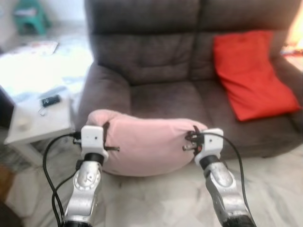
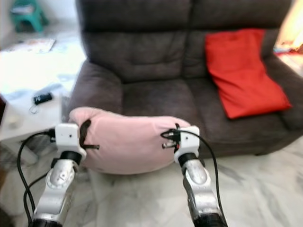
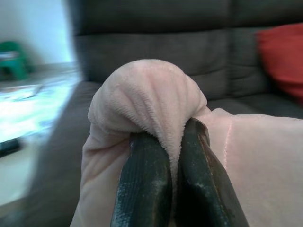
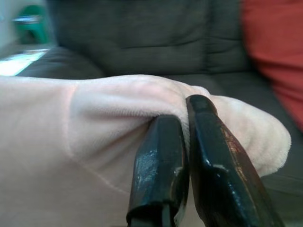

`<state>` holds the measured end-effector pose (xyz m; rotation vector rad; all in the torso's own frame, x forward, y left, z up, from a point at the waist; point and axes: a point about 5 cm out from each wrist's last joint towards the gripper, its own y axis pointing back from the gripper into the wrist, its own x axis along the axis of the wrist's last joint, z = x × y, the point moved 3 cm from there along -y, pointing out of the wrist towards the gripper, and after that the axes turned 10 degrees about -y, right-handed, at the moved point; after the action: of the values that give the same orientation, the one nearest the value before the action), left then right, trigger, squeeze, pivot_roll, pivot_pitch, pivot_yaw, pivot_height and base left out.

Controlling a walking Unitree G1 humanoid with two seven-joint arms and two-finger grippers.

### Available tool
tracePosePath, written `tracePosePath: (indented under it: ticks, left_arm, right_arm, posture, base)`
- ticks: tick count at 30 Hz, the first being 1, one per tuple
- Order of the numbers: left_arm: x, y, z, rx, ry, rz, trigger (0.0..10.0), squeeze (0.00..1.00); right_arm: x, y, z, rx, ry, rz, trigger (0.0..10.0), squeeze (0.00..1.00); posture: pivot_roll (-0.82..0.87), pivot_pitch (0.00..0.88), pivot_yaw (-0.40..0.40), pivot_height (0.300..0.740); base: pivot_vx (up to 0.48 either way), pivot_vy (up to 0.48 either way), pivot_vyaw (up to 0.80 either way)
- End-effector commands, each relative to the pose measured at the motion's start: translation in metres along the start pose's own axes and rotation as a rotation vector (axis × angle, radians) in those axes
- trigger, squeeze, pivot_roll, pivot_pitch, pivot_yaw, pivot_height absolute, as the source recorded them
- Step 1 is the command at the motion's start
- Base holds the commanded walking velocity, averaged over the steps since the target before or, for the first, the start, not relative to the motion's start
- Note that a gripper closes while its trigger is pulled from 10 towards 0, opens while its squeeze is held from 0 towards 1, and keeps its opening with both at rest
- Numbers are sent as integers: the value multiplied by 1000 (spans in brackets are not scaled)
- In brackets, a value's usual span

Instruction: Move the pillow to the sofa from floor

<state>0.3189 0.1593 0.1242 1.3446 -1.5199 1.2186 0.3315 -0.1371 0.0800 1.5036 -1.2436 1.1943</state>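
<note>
A pink pillow (image 1: 144,144) hangs in the lower middle of the frame, lifted off the pale floor (image 1: 156,198) just before a dark grey sofa (image 1: 156,52). The left gripper (image 3: 173,177) and right gripper (image 4: 187,161) are each pinched tight on a fold of plush at opposite ends — likely so the soft bulk stays level. A red cushion (image 1: 251,73) fills the sofa's right seat; the left seat looks the likelier landing spot.

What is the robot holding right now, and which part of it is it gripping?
The pink pillow, held off the floor before the sofa. The left gripper pinches a fold at one end, the right gripper pinches the fabric at the other end.
</note>
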Motion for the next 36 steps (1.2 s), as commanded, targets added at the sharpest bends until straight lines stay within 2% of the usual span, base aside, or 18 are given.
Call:
tracePosePath:
  ticks: [1, 8, 18, 30, 36]
  left_arm:
    - [7, -2, -9, 40, 8, 38, 10000, 0]
    - [9, -3, -13, 53, 15, 44, 10000, 0]
    - [17, -1, -20, 71, 29, 66, 10000, 0]
    - [19, -1, -19, 67, 40, 67, 10000, 0]
    - [19, -1, -18, 58, 44, 64, 10000, 0]
  right_arm:
    - [18, -4, 3, -15, 1, 77, 10000, 0]
    - [20, -5, 1, 6, 25, 75, 10000, 0]
    - [37, -11, -2, 43, 65, 123, 10000, 0]
    - [37, -12, -3, 56, 70, 122, 10000, 0]
    - [39, -13, -3, 47, 48, 130, 10000, 0]
  posture:
    - [96, 0, -23, 734]
    - [96, 0, -26, 734]
    - [99, 1, -30, 734]
    - [96, 3, -27, 734]
    - [98, 4, -27, 734]
  base:
    - [0, 0, 0]
    - [0, 0, 0]
    - [0, 0, 0]
    - [0, 0, 800]
    - [0, 0, 0]
